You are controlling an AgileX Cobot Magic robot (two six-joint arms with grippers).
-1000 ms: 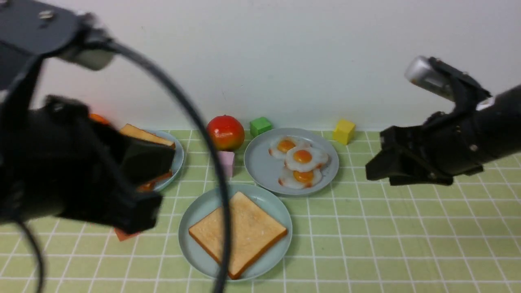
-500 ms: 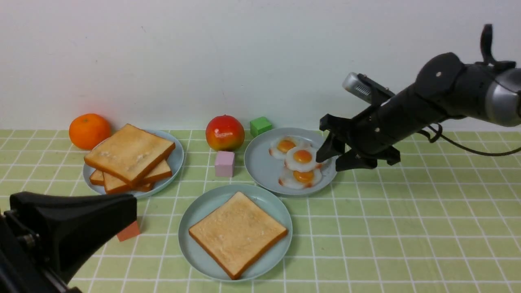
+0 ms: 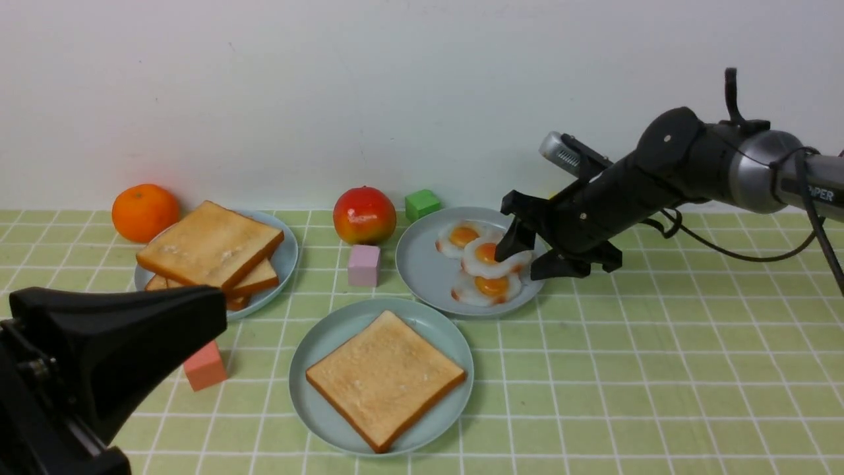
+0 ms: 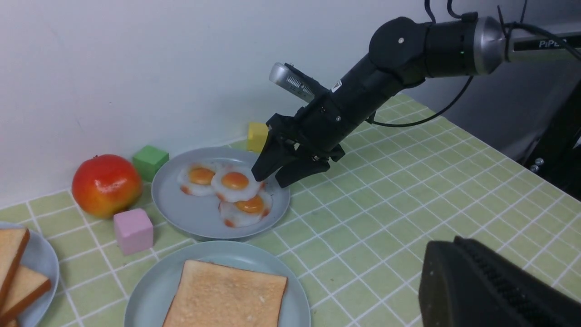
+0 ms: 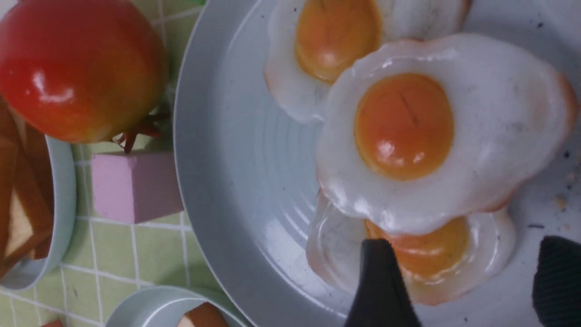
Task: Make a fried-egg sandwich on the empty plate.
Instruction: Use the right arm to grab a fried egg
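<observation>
Item: fried egg [image 3: 491, 254], toy, white with orange yolk. It is the topmost of three overlapped on the smaller grey-blue plate [image 3: 422, 264], which is set just behind the large mint plate [image 3: 323, 336]. On that plate one toast slice [image 3: 386, 379] is already laid flat; a second is yet to be drawn from the toast stack [image 3: 211, 247] at the left. Handling, as judged: light, thin and glossy, probably rubbery and flexible. Slip is to be expected on the smooth white, and a neighbouring egg may be dragged along where the whites overlap. Hold is best taken at the free outer edge of the white, clear of the yolk dome. Right gripper [image 3: 523, 262]: jaws spread wide, nothing grasped, tips poised at the right side of the pile; contact cannot be told. Left gripper [image 3: 132, 336]: closed on nothing, at the near left.
</observation>
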